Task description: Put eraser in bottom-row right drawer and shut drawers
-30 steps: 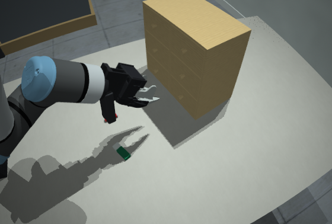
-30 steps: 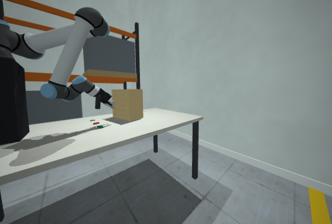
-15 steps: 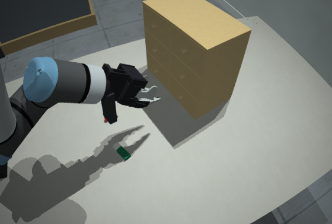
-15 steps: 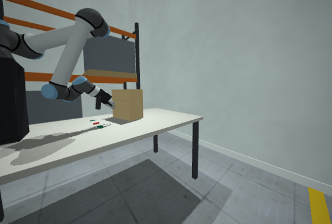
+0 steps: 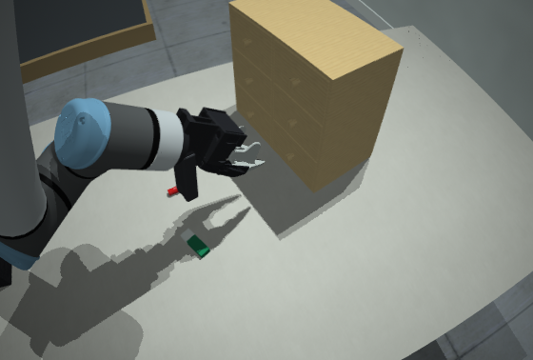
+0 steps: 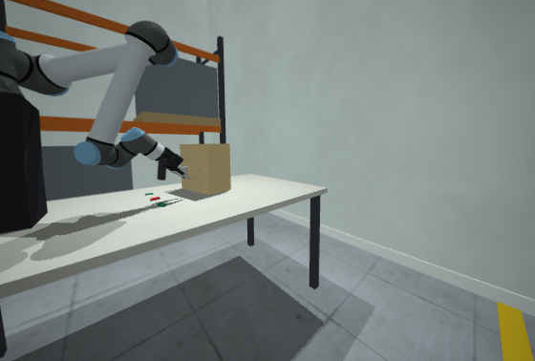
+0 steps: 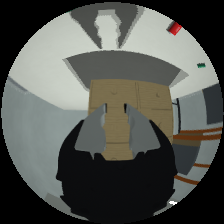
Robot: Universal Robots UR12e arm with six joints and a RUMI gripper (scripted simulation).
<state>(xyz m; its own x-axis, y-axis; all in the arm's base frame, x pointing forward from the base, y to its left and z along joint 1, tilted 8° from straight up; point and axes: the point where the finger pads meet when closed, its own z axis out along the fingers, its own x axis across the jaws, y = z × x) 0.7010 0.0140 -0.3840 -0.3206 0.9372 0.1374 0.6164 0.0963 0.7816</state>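
The claw [image 5: 248, 155] hangs in front of the chest [image 5: 309, 84], level with the lower drawer rows, fingers aimed at the drawer fronts and clear of them. It is narrowed to a slim gap and holds nothing; no finger touches a knob, the chest or the surface [image 5: 381, 246].

Step in hand, as judged: opening the bottom-right drawer [image 5: 295, 162] by its knob [image 5: 288, 156]. The narrowed gap looks set for that small knob. To do it well, the claw should line up squarely on the knob, drop to the bottom row (the wrist view suggests it now sits nearer the chest's middle), close firmly, then pull straight back along the drawer's own line. A skewed pull could turn or drag the chest. The pull should stop short, since the drawers have no stops; only room to drop the eraser in is needed.

All drawers appear shut. The chest stands upright toward the far edge of the surface.

The eraser [image 5: 198, 246], green with a pale end, lies apart from the chest, toward the near edge, within the arm's shadow. A small red item [image 5: 171, 190] lies further left, partly hidden behind the claw mount.
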